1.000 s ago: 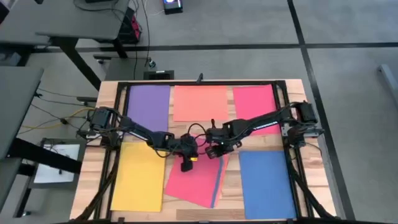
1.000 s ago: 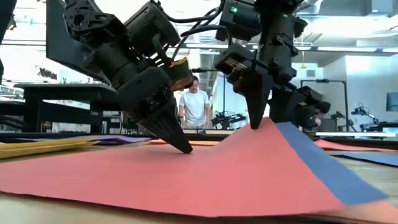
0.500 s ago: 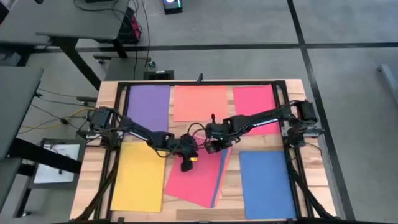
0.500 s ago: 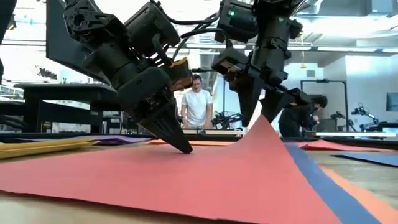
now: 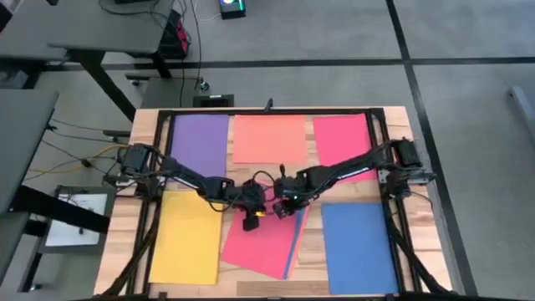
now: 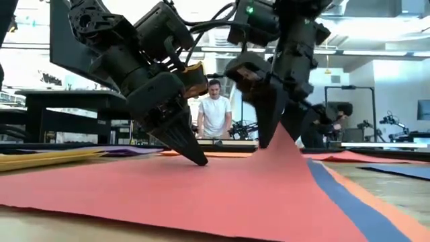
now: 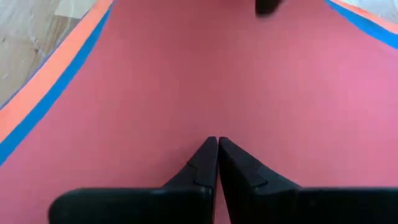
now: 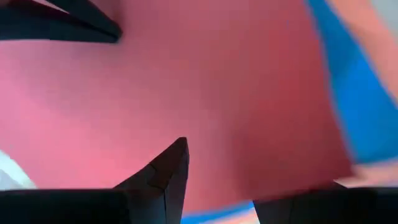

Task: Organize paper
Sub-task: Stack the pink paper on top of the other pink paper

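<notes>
Pink-red paper sheet (image 5: 266, 242) lies askew at table centre-front, over blue and salmon sheets. Right gripper (image 6: 270, 138), fingers apart, straddles its raised far corner; left gripper (image 6: 199, 160), fingers together, pins it. Lift slowly, peeling top sheet only.

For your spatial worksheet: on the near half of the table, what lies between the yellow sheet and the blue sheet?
In the high view, a skewed stack lies between the yellow sheet and blue sheet: a pink-red sheet on top, with blue and orange edges showing beneath.

No text, label or number can be read anywhere.
</notes>
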